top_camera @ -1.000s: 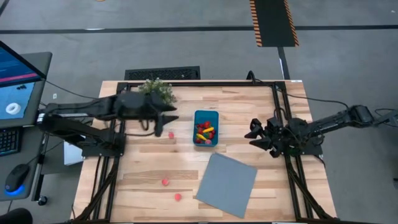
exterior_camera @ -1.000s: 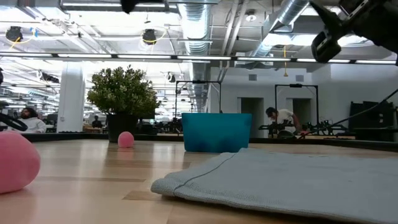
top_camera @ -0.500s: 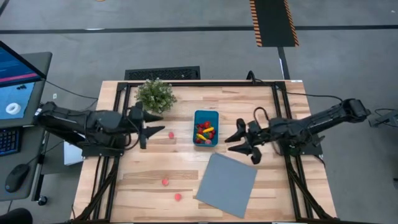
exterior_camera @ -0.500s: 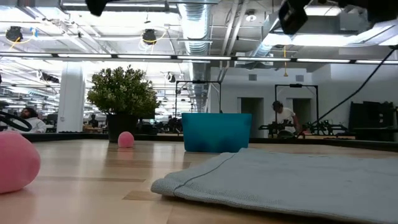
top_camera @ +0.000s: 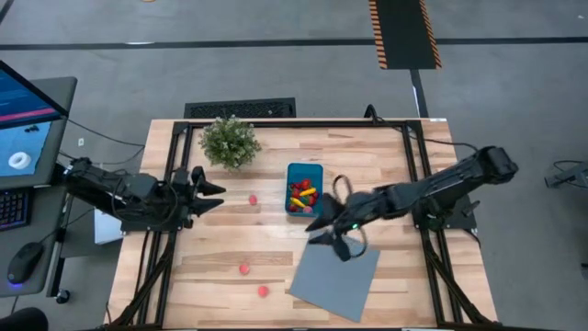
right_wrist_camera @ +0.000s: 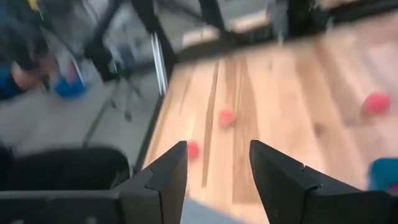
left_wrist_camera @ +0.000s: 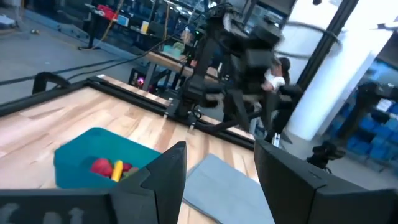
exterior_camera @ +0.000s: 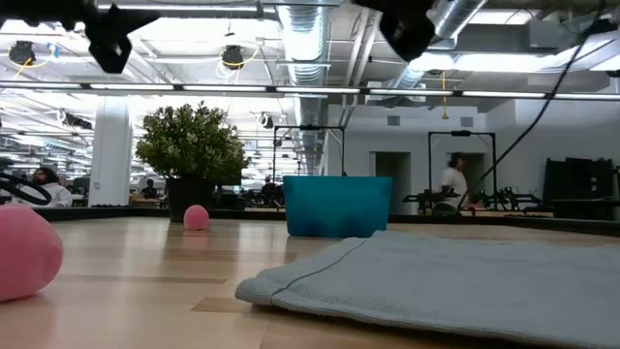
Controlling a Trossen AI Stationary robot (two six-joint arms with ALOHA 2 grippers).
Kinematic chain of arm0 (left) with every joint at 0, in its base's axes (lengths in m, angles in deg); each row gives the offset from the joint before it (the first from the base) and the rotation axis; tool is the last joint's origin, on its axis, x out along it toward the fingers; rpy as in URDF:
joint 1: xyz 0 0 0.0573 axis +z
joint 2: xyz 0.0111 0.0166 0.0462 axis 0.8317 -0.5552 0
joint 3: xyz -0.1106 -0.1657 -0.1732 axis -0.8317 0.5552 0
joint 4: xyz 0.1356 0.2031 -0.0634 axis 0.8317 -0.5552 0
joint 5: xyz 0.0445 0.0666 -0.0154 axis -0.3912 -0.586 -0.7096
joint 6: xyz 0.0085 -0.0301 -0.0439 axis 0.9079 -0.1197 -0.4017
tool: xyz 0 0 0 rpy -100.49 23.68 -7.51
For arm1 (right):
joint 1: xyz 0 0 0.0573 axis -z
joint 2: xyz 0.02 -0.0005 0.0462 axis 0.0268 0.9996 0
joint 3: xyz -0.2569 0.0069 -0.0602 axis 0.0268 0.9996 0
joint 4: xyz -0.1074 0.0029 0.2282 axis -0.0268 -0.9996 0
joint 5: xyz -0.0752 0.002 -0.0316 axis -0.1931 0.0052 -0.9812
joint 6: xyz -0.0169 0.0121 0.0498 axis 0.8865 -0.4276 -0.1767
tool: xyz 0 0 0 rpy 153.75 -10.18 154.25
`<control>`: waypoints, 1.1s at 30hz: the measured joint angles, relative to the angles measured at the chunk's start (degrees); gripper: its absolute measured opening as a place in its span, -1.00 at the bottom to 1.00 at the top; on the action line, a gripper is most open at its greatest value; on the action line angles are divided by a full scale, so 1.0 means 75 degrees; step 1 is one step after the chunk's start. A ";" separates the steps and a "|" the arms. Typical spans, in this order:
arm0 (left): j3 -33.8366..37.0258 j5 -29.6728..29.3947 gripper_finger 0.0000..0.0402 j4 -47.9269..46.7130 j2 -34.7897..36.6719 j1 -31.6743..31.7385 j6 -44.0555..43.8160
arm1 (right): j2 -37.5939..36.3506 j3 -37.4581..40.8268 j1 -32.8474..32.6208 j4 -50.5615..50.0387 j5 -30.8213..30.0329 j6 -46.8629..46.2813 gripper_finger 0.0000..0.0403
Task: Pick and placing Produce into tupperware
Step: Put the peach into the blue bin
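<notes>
Tupperware (top_camera: pixel 304 188): small rectangular teal-blue tub with rounded corners, standing upright near the middle of the wooden table (top_camera: pixel 386 156), its long side running front to back. Contents: a loose heap of toy produce (top_camera: pixel 302 194), red strawberry-like pieces mixed with yellow-orange elongated ones; the left wrist view shows a red and a yellow piece against the inner wall.

Produce outside the tub: one pink round piece (top_camera: pixel 253 199) on the table between the tub and the left gripper; two more, pink-red (top_camera: pixel 243 268) and (top_camera: pixel 263 291), lying near each other toward the front of the table, well apart from the tub. In the low view one pink ball (exterior_camera: pixel 27 253) sits large at the near edge and another (exterior_camera: pixel 196 217) lies in front of the plant pot.

Grey-blue sheet (top_camera: pixel 335 272): flat, square, turned at an angle, lying on the table just in front of the tub, apart from it.

Potted plant (top_camera: pixel 228 142): bushy green, upright at the back left of the table.

Right gripper (top_camera: pixel 323 230): arm stretched far across the table, gripper above the sheet's back corner, just beside the tub's front; fingers partly open, nothing between them.

Left gripper (top_camera: pixel 213 196): arm drawn back at the table's left edge, pointing toward the tub; fingers parted, empty.
</notes>
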 joint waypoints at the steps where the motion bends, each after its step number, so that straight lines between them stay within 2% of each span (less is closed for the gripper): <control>1: 0.0067 -0.0057 -0.11 -0.0010 0.0124 -0.0001 -0.0055 | 0.0308 -0.0321 -0.0069 -0.0338 0.0000 0.0009 -0.03; 6: 0.0158 -0.0015 -0.11 -0.0281 0.0434 -0.0001 -0.0064 | 0.1856 -0.1839 -0.0348 -0.1200 0.0042 0.0220 0.05; 11: 0.0158 -0.0125 -0.11 -0.0385 0.0437 -0.0001 -0.0059 | 0.3318 -0.3383 -0.0431 -0.1890 0.0249 0.0376 0.25; 16: 0.0158 -0.0128 -0.11 -0.0549 0.0436 -0.0001 -0.0028 | 0.4557 -0.4777 -0.0402 -0.2716 0.0407 0.0361 0.43; 21: 0.0155 -0.0131 -0.11 -0.0641 0.0416 0.0000 -0.0027 | 0.5628 -0.6150 -0.0421 -0.3603 0.0475 0.0301 0.50; 27: 0.0155 -0.0061 -0.11 -0.0676 0.0416 -0.0001 -0.0030 | 0.6691 -0.7097 -0.0433 -0.4044 0.0463 -0.0279 0.50; 33: 0.0155 -0.0058 -0.11 -0.0761 0.0416 -0.0001 -0.0033 | 0.6990 -0.7623 -0.0600 -0.4038 0.0608 -0.0419 0.50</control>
